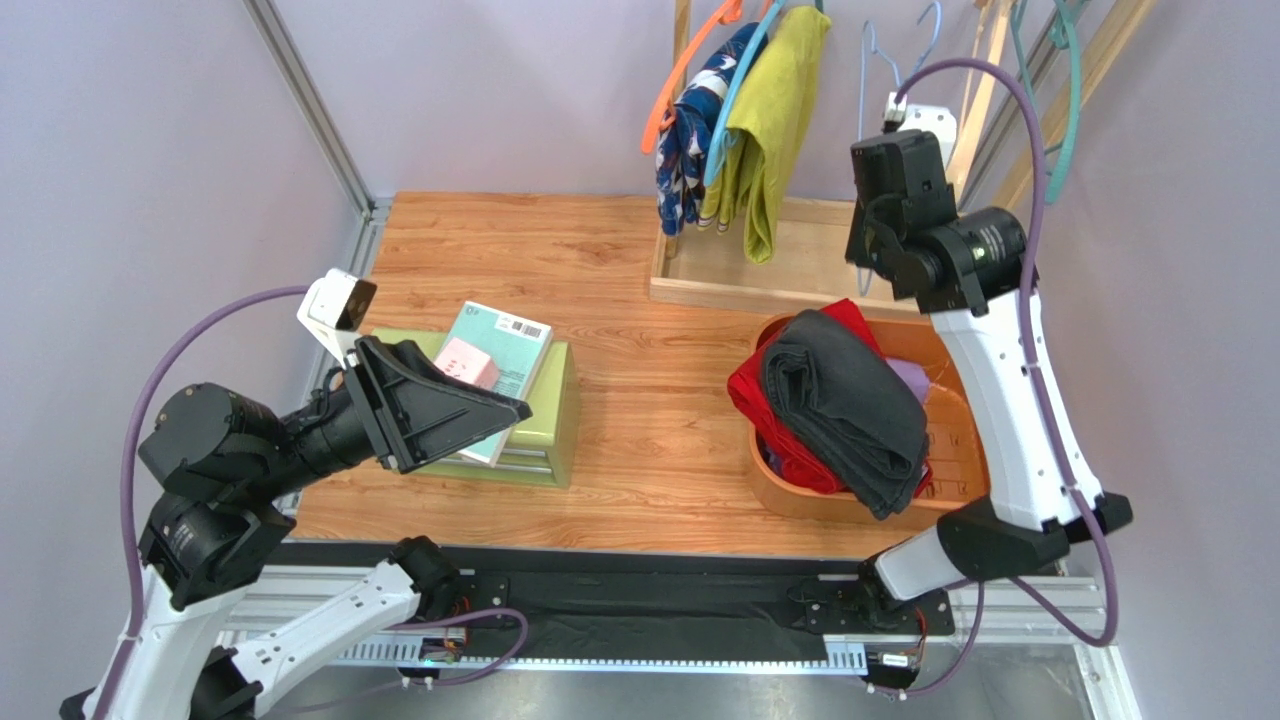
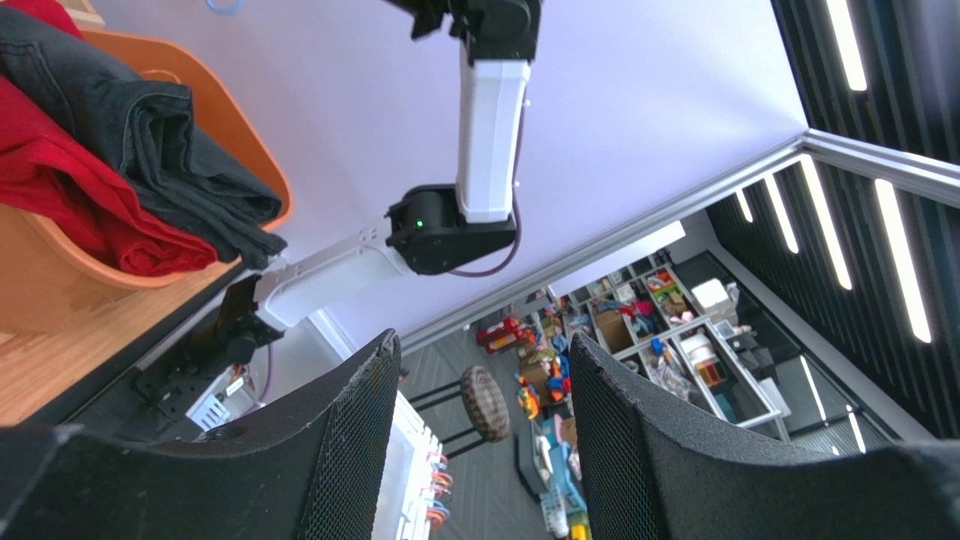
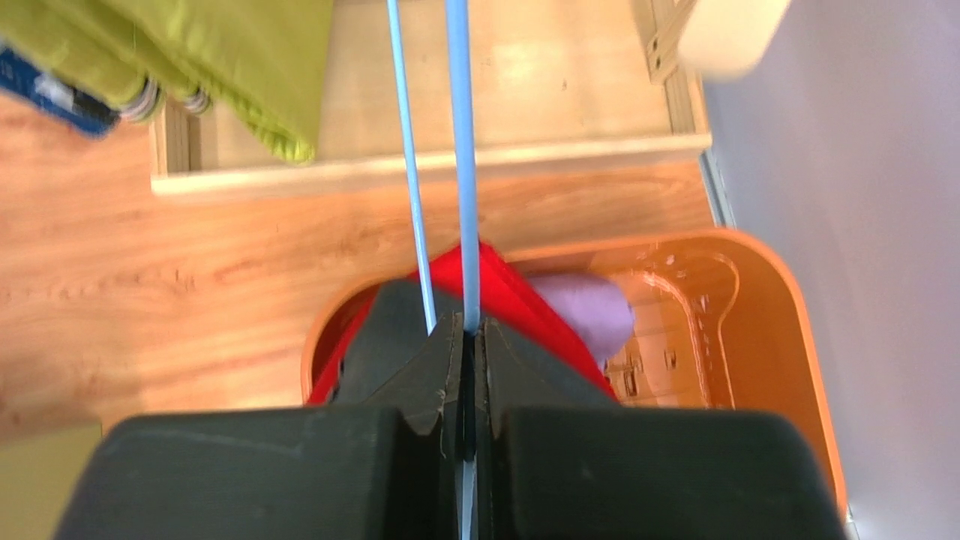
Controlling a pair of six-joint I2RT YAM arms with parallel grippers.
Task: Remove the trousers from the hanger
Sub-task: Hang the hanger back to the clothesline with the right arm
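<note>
Black trousers (image 1: 842, 405) lie folded on top of red trousers (image 1: 774, 438) inside the orange basket (image 1: 962, 458). A lilac piece (image 3: 586, 315) shows at the basket's far side. It is mostly covered, and is probably a third folded pair.

Behind the basket, yellow-green trousers (image 1: 774, 120) and navy patterned trousers (image 1: 688, 135) hang from hangers over a wooden tray (image 1: 812, 278).

The right gripper (image 3: 464, 338) is positioned above the far part of the basket. Its jaws are pressed together on the wire of a light blue hanger (image 3: 460, 135).

The left gripper (image 2: 482, 343) sits well to the left of the basket, over a green box (image 1: 553, 405). Its fingers (image 2: 361, 428) are spread apart.
</note>
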